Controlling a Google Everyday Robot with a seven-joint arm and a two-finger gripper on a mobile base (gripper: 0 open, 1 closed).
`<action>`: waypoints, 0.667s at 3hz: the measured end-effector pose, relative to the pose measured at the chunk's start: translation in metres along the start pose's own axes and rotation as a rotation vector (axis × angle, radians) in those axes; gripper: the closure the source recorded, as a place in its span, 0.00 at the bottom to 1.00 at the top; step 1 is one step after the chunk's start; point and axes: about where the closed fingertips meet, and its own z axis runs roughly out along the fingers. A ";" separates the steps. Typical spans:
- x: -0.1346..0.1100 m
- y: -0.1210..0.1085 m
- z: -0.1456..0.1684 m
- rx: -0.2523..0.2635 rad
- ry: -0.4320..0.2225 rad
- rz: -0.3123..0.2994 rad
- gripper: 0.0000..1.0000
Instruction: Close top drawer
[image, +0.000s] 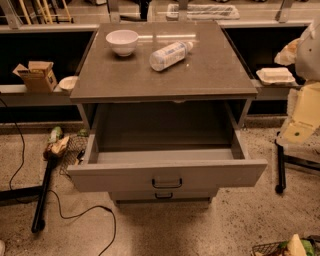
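The top drawer (167, 174) of the grey cabinet (165, 75) is pulled far out toward me. Its deep grey box is open and empty, and its small dark loop handle (167, 183) sits at the middle of the wide front panel. A smaller drawer front (163, 195) with a similar handle shows below it, pushed in. My arm comes in at the right edge, and the gripper (296, 131) hangs to the right of the drawer's front corner, apart from it and above the floor.
A white bowl (122, 41) and a plastic bottle (170, 55) on its side lie on the cabinet top. A cardboard box (37, 75) sits on the left shelf, a white container (275, 75) on the right. Cables and a wire basket (70, 150) lie on the floor at left; a black stand leg (280, 170) is at right.
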 end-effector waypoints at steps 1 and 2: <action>0.000 0.000 0.000 0.000 0.000 0.000 0.00; 0.005 -0.001 0.031 -0.003 0.045 -0.040 0.00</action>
